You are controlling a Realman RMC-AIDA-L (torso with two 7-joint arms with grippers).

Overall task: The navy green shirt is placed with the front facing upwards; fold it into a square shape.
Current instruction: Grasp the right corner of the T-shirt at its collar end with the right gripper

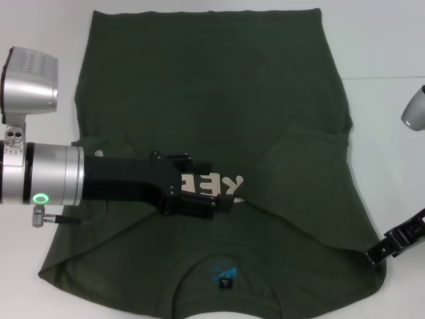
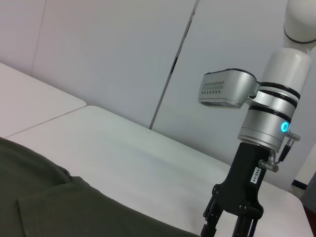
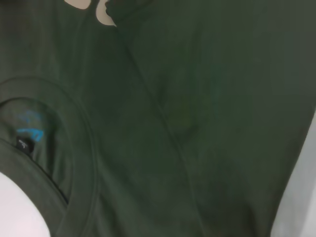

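The navy green shirt (image 1: 212,86) lies flat on the white table (image 1: 385,40), front up, collar nearest me, both sleeves folded in over the body. Its pale lettering (image 1: 236,186) is partly covered by my left gripper (image 1: 212,186), which reaches in from the left, open, well above the chest. The black and blue neck label (image 1: 224,279) shows inside the collar. My right gripper (image 1: 375,256) is at the shirt's right edge near the shoulder. The right wrist view shows the shirt (image 3: 197,123), the lettering (image 3: 103,15) and the label (image 3: 27,136) close up. The left wrist view shows the shirt's edge (image 2: 49,207) and the right gripper (image 2: 232,224).
White table (image 2: 123,158) surrounds the shirt, with a seam line on the right. A pale wall stands behind the table in the left wrist view. The right arm's grey wrist housing (image 1: 415,106) hangs at the right edge.
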